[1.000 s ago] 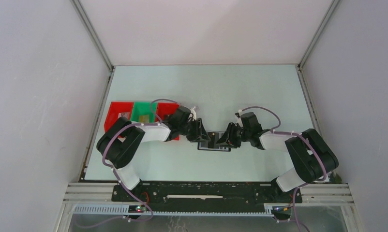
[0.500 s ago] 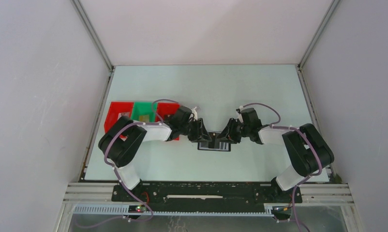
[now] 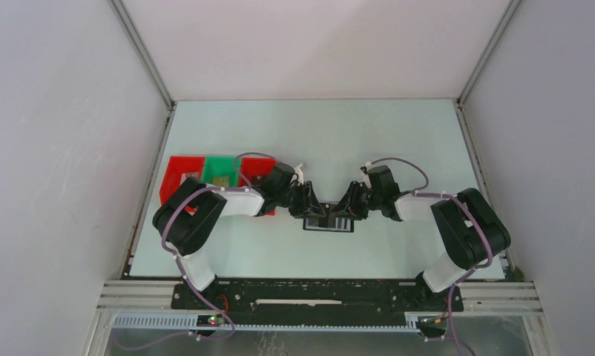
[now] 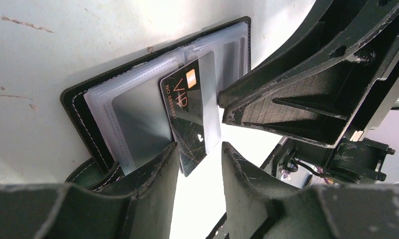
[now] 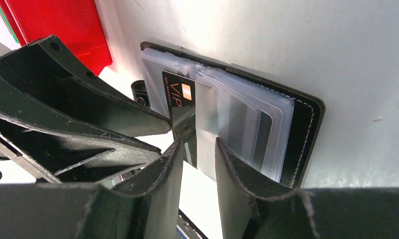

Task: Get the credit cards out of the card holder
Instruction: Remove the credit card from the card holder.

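The black card holder lies open on the table between both grippers, its clear sleeves fanned up. One of the credit cards, a black one marked VIP, sticks partway out of a sleeve. My left gripper is open, and the card's lower corner rests at the mouth of its jaws, against the left finger. My right gripper is open too, with a clear sleeve edge in its gap. The right fingertips touch the sleeve from the opposite side.
Red trays and a green tray sit just left of the left arm's wrist. The two grippers are nearly tip to tip over the holder. Cage walls close in the table on three sides.
The right gripper has slid slightly forward over the holder. The left gripper and the holder have barely moved.
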Available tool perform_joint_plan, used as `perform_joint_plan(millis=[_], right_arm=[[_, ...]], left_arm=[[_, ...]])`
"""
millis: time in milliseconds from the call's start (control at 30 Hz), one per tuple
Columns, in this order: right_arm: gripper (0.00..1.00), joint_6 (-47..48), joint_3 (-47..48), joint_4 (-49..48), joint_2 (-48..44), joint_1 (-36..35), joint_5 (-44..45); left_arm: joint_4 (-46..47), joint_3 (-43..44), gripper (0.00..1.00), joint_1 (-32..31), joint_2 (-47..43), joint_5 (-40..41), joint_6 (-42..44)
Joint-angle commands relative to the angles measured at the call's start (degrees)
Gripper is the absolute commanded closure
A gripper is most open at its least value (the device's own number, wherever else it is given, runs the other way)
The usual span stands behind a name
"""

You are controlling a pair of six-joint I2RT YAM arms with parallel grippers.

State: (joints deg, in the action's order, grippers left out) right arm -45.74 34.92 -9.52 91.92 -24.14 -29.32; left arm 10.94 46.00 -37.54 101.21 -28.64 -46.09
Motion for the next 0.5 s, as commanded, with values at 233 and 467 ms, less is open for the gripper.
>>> perform_joint_plan(millis=[233, 467], right_arm=[[0.61, -0.5, -1.4, -1.6, 3.2, -0.6, 1.4], [0.61, -0.9, -2.2, -2.9, 4.2, -0.6, 0.6]], left_arm=[[-7.5, -1.4, 0.55, -0.4, 3.5, 9.2, 5.3], [-2.7, -3.1, 0.55, -0.3, 3.6, 6.4, 3.8]])
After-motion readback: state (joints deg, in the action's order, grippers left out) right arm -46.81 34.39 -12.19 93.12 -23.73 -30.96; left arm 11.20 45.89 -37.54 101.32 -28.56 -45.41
